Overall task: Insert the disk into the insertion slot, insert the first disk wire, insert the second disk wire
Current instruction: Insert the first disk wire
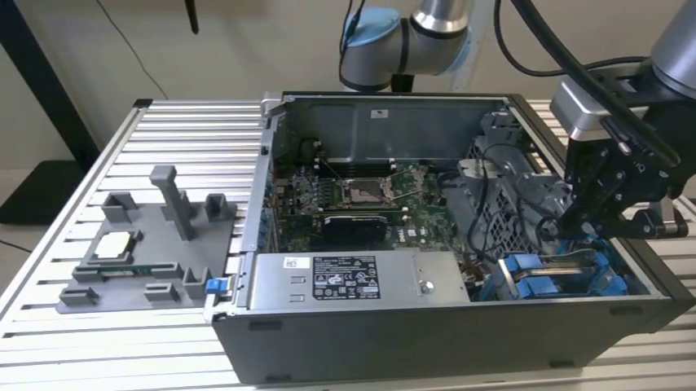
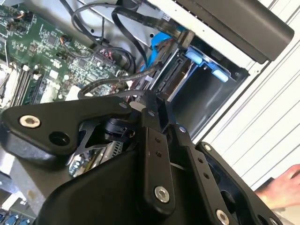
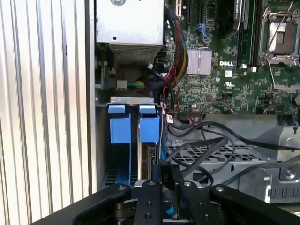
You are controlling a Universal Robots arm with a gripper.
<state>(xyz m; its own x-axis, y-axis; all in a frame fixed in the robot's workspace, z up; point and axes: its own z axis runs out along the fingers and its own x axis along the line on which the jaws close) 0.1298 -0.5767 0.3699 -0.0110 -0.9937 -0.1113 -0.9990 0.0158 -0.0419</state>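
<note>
The disk stands on edge inside the insertion slot, between blue rails and below two blue tabs. In the second wrist view the disk sits in the grey bay. In the exterior view the slot is at the open computer case's front corner, on that view's right, and my gripper hangs just above it. The black fingers are drawn close together at the disk's near end, seemingly pinching a dark wire connector. Black wires and a blue wire loop nearby.
The motherboard covers part of the case floor. A silver box with a white sticker lies along the case front. A grey fixture with posts stands on the slatted table on the exterior view's left. A person's hand is beside the case.
</note>
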